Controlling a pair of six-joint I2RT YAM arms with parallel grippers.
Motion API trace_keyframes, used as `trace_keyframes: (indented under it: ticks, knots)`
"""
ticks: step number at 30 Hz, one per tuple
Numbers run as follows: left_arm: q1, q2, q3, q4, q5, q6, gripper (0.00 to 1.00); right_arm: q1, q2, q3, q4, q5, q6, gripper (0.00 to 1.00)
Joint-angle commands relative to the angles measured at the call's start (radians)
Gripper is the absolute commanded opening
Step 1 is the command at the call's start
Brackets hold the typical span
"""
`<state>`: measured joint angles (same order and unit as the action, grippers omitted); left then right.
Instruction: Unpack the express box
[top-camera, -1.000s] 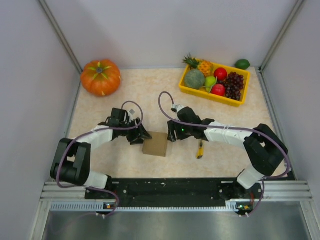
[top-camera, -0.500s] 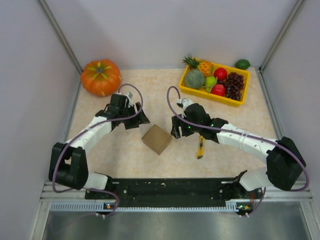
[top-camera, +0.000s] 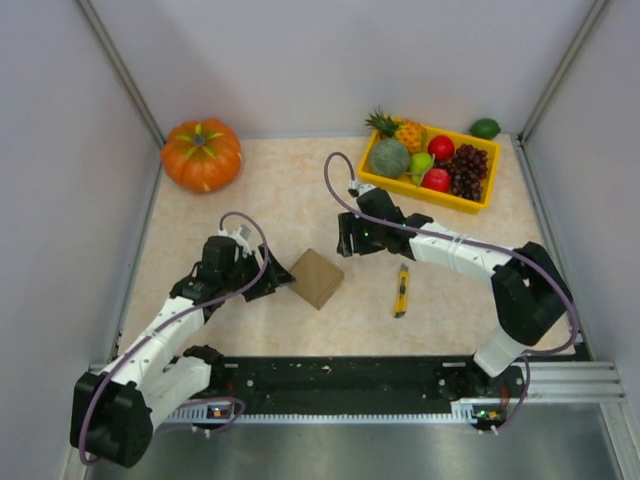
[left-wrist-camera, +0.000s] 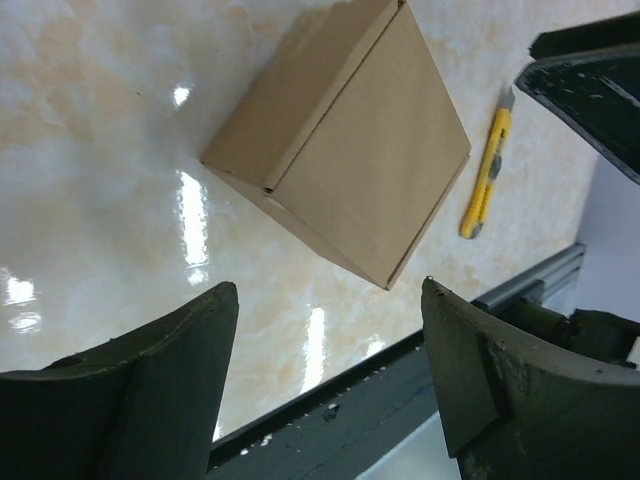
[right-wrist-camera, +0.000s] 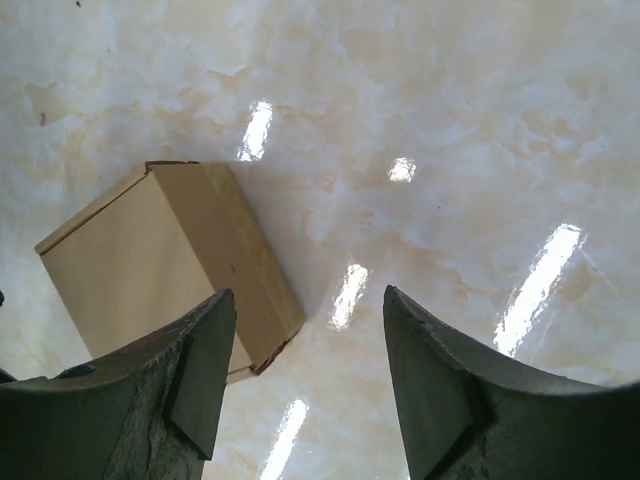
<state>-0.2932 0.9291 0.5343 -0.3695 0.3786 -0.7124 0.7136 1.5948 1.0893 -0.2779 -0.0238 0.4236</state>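
**Both pincers spread and empty around a shut box**

The left pincer (left-wrist-camera: 328, 300) was spread wide and held nothing. Its fingers framed the box (left-wrist-camera: 350, 150), which lay just ahead of them. In the top view the left pincer sat just beside the box's left corner, and no contact could be seen. The right pincer (right-wrist-camera: 307, 295) was also spread and empty. It hovered near the box's far right side, apart from it, with bare table (top-camera: 270, 190) showing between its fingers.

The step looked to be getting a steady hold on the box before opening it. Because the box sat turned corner-on to the arms, the left pincer would have done best to line its fingers up with two flat, opposite sides rather than a corner. It should have closed low on the walls, away from the flaps, and pressed gently so that the thin card did not buckle or skid on the glossy table. The right pincer would then have been free for the flaps, or for the yellow knife (top-camera: 401, 291) lying near the box on its right.

The box was small, plain brown and roughly cube-shaped. It stood on the table between the two pincers, well apart from the pumpkin (top-camera: 201, 154) and the fruit tray (top-camera: 372, 180). Its flaps lay shut, and a seam line ran across the top. I could not tell whether tape sealed it.
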Motion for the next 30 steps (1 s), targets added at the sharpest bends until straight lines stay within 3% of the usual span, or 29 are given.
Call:
trace_keyframes:
  ticks: [1,7,9,12,18,25,30]
  knots:
    - [-0.015,0.023,-0.043,0.181,0.074,-0.165,0.78,-0.008,0.091,0.099,-0.032,-0.031,0.049,0.6]
    - [-0.044,0.14,-0.059,0.251,0.082,-0.237,0.75,-0.006,0.181,0.158,-0.052,-0.097,0.069,0.59]
    - [-0.047,0.16,-0.074,0.299,0.082,-0.242,0.7,-0.006,0.208,0.168,-0.053,-0.128,0.072,0.58]
    - [-0.05,0.177,-0.109,0.472,0.106,-0.248,0.54,-0.006,0.217,0.173,-0.066,-0.165,0.064,0.57]
    - [-0.052,0.256,-0.105,0.511,0.123,-0.193,0.49,-0.008,0.174,0.139,-0.083,-0.237,0.043,0.57]
    - [-0.052,0.303,-0.119,0.561,0.108,-0.125,0.29,-0.006,0.128,0.112,-0.083,-0.344,0.033,0.56]
    - [-0.052,0.356,-0.122,0.645,0.161,-0.104,0.23,-0.006,0.091,0.113,-0.083,-0.363,0.032,0.56]
